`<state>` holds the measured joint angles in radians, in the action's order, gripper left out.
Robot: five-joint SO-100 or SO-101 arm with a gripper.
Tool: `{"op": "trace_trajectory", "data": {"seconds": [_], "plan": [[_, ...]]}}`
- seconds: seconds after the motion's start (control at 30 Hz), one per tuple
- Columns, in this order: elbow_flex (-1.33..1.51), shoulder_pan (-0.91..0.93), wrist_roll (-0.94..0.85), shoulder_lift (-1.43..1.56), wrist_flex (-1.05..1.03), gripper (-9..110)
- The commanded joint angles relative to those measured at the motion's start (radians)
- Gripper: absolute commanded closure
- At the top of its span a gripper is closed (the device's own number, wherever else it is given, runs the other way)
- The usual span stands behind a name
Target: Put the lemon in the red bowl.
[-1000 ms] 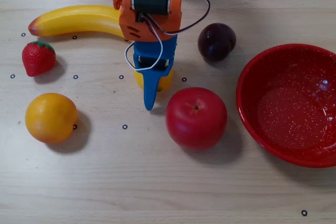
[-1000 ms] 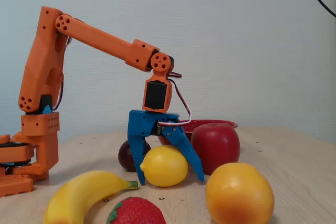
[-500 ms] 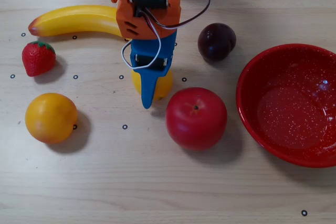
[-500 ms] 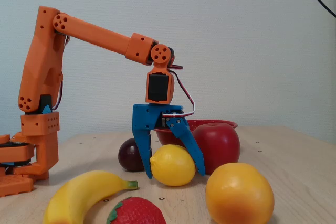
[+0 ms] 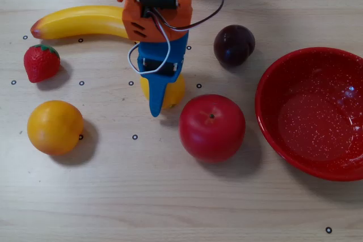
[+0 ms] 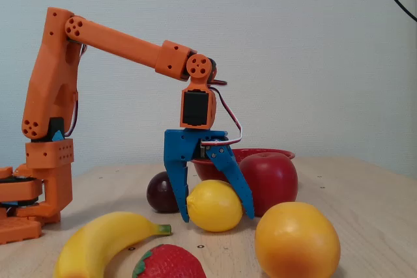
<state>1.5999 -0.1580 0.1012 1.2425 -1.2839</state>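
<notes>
Blue two-finger gripper (image 6: 216, 216) closed around small yellow oval plastic lemon (image 6: 214, 206), lemon on wooden table (image 5: 187, 196). Shiny red apple (image 5: 212, 127) just beside, between lemon and big speckled red bowl (image 5: 266, 118) at right edge in overhead view.

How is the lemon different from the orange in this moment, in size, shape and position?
The lemon is smaller and oval; the orange is bigger and rounder. The lemon is pale yellow, the orange deeper orange-yellow. The lemon sits between the claw's blue fingers; the orange lies free, apart from the arm. Both are on the table.
</notes>
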Motion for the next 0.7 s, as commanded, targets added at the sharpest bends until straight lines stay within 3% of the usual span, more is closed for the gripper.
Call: {"op": "trace_trajectory", "data": {"seconds": [0.0, 0.67], "plan": [[-0.037, -0.017, 0.003, 0.052, -0.023, 101], [-0.488, 0.041, -0.087, 0.307, -0.548, 101]]}}
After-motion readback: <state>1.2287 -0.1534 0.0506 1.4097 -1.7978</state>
